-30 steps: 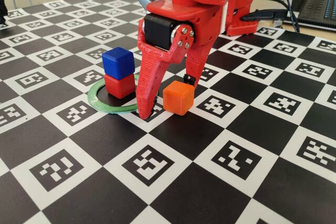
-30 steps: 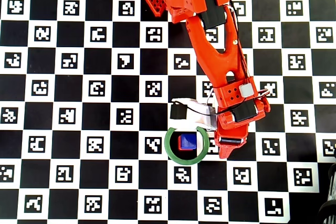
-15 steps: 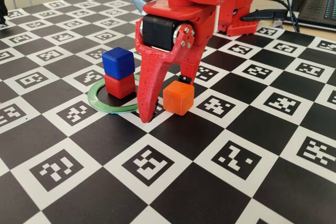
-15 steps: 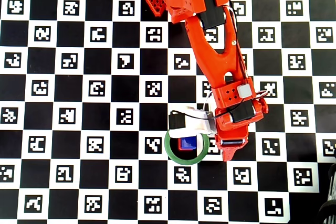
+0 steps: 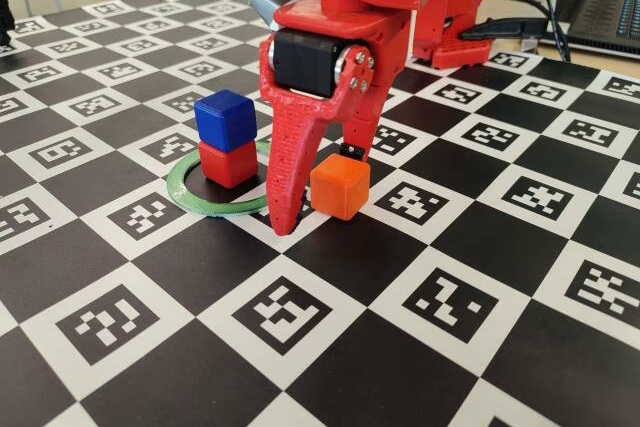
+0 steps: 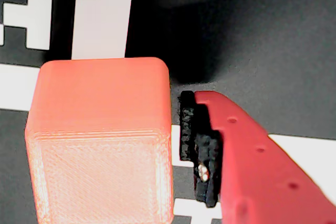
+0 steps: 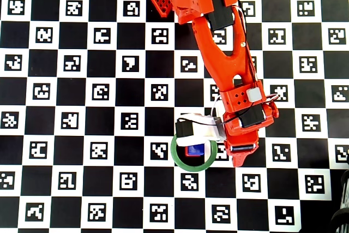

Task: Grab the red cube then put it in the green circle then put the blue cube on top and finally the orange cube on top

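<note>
The blue cube sits on the red cube inside the green circle. Just right of the ring, the orange cube rests on the board. My red gripper is open and lowered around it: the long finger's tip touches the board at its left front, and the black-padded finger stands behind it. In the wrist view the orange cube fills the left half, and the finger pad is close beside its right face with a thin gap. In the overhead view the wrist hides the orange cube and only part of the blue cube shows.
The checkerboard mat with printed markers covers the table. The arm's red base stands at the back, with a laptop and cables behind it on the right.
The gripper has slid slightly toward the front of the fixed view, bringing the long finger closer to the orange cube. None of the cubes has moved.
</note>
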{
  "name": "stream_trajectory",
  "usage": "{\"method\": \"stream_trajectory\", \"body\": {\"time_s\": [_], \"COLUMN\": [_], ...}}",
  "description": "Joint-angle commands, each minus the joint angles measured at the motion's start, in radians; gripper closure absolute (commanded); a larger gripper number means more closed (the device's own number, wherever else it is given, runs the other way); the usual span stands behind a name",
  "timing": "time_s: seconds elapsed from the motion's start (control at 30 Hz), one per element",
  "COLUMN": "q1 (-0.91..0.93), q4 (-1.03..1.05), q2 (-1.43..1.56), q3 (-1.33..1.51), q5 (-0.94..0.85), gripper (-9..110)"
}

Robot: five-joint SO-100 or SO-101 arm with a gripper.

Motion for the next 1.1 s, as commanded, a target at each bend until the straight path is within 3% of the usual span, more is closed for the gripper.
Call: {"method": "stream_trajectory", "body": {"time_s": [0.0,0.27,0.6,0.87,1.07], "q1": [-0.011,-0.015,-0.017,-0.020,-0.021], "q4": [-0.005,-0.006,-0.006,-0.002,0.166], "q2": [0.043,0.044,0.046,0.049,0.101], "q3": [-0.015,-0.012,-0.012,-0.015,-0.137], "q5": [0.000,-0.009,-0.002,-0.002,0.046], "gripper": [63,67,93,95,97]}}
